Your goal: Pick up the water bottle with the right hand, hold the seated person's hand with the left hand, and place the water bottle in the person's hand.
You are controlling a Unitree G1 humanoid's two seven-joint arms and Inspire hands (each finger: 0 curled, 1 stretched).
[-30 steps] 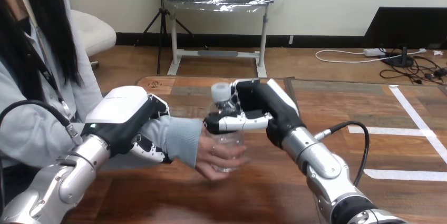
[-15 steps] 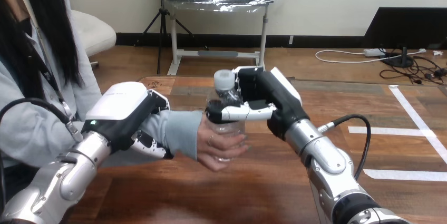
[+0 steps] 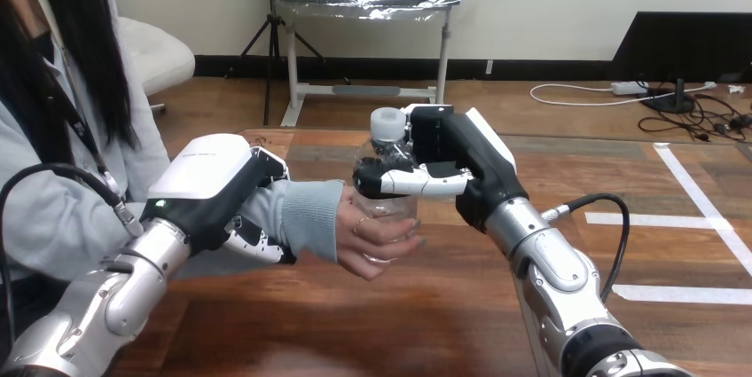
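Clear plastic catches the light at the middle of the scene: the water bottle [image 3: 393, 207] hangs upright above the wooden table [image 3: 372, 328], its white cap [image 3: 386, 121] at twelve o'clock. The robot's right hand [image 3: 457, 164] comes at it from three o'clock, fingers [image 3: 408, 184] wrapped across the bottle's upper body in a firm closed grasp. Gripping high up is sensible, since it leaves the lower half bare for someone else to take.

That someone is the seated person, reaching in from nine o'clock. The person's hand [image 3: 372, 239] is cupped round the bottle's lower part, at about six o'clock from the cap, with its fingers touching the plastic. Both are on the bottle at once, robot above and person below.

The robot's left hand [image 3: 208, 184] sits further toward nine o'clock, on the grey sleeve [image 3: 306, 217]. Its white back lies over the forearm and its fingers curl underneath, closed round the arm just behind the wrist rather than on the hand itself. I take that as steadying: it props the arm clear of the table so the palm meets the bottle at a fixed height.

To my eye the handover is nearly done. What remains is for the right hand to let go. The risk is that it releases before the person's fingers have closed enough to carry the bottle.
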